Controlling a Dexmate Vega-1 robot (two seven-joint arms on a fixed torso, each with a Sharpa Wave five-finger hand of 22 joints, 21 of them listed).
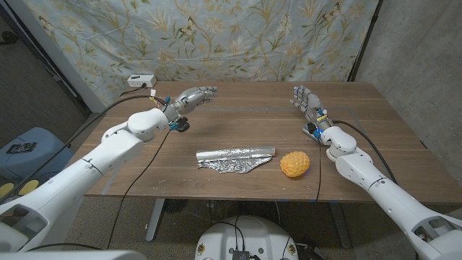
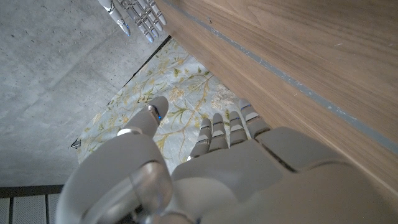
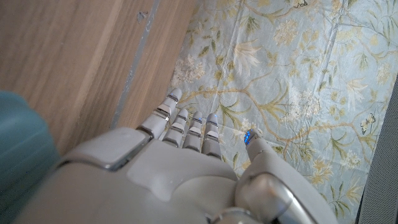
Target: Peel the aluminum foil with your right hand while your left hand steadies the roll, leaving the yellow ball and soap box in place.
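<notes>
The aluminum foil roll (image 1: pixel 237 153) lies across the middle of the wooden table (image 1: pixel 238 119), with a crumpled, partly unrolled sheet (image 1: pixel 229 167) spilling toward the front. The yellow ball (image 1: pixel 294 164) sits just right of it. My left hand (image 1: pixel 192 97) hovers at the back left, well away from the roll, fingers spread and holding nothing; in the left wrist view the same hand (image 2: pixel 217 168) is just as bare. My right hand (image 1: pixel 306 102) stands at the back right, fingers straight (image 3: pixel 186 127), nothing in it. A blurred teal thing (image 3: pixel 18 146) sits by the right wrist; I cannot tell what it is.
A white power strip (image 1: pixel 141 80) lies at the table's back left corner, with a cable running off it. A floral curtain (image 1: pixel 238 36) hangs behind the table. A blue seat (image 1: pixel 29 148) stands off the left edge. The right hand's fingertips (image 2: pixel 134 15) show in the left wrist view.
</notes>
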